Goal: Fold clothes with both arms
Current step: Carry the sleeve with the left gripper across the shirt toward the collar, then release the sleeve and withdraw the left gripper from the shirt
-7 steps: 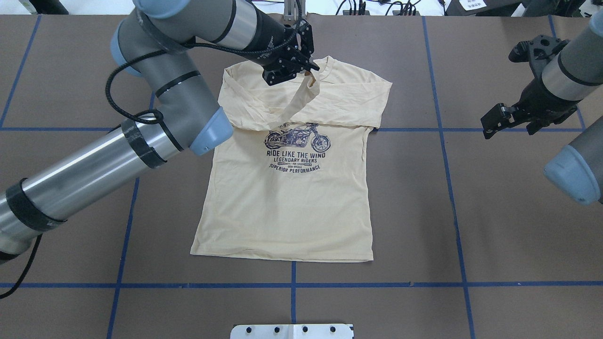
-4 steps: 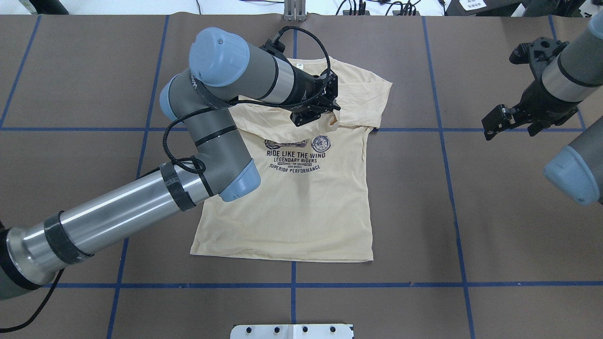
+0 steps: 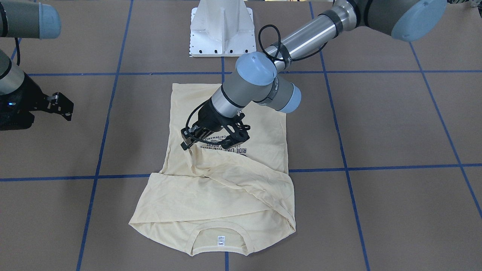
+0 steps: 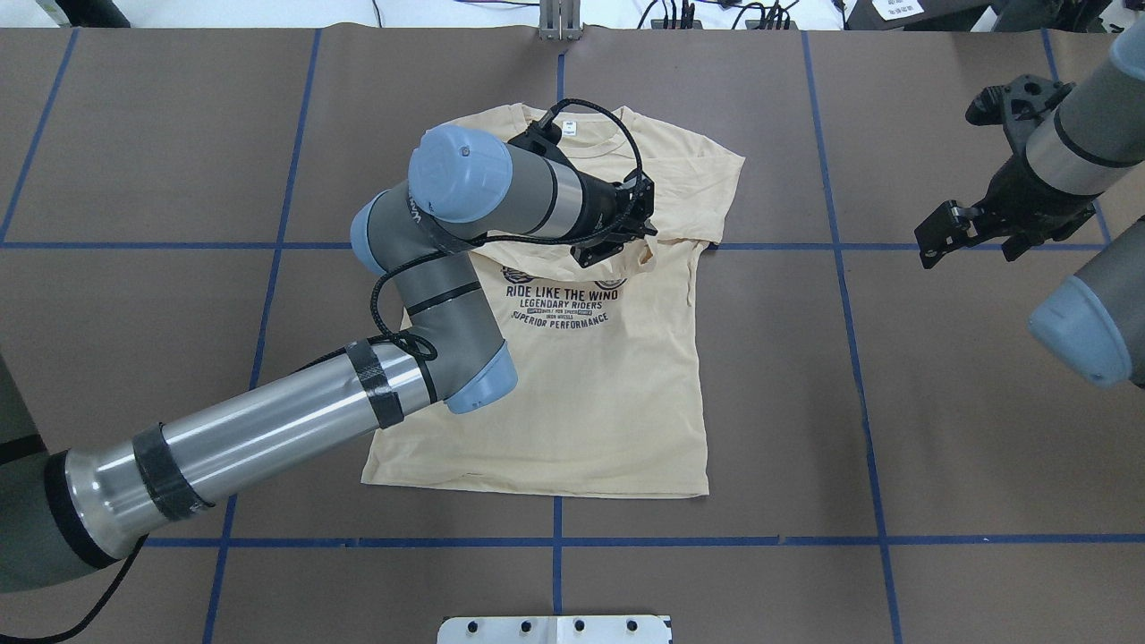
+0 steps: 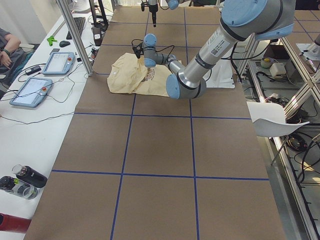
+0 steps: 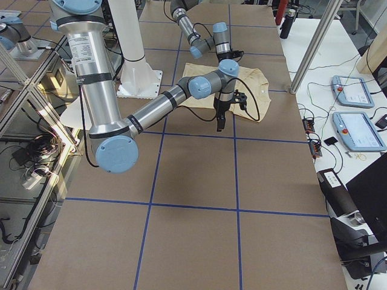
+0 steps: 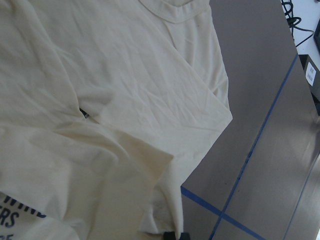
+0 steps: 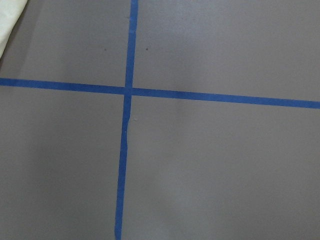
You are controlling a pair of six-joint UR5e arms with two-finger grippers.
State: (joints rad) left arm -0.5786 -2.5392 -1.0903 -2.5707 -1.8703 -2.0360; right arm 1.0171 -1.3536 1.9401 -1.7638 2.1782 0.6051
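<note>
Spanning the upper shirt (image 4: 581,402), the left arm (image 4: 268,429) hides part of the print (image 4: 564,309); a white base (image 3: 222,30) stands near the hem. Low over the chest, the left gripper (image 4: 640,240) appears clenched on the folded-in sleeve (image 4: 646,258), though its tips are poorly seen. The shirt lies flat at mid-table (image 4: 894,402), collar away from the robot. The right gripper (image 4: 968,243), fingers spread and holding nothing, hangs well aside. Brown surface borders every shirt edge; the hem stops just short of a tape line (image 4: 716,540).
</note>
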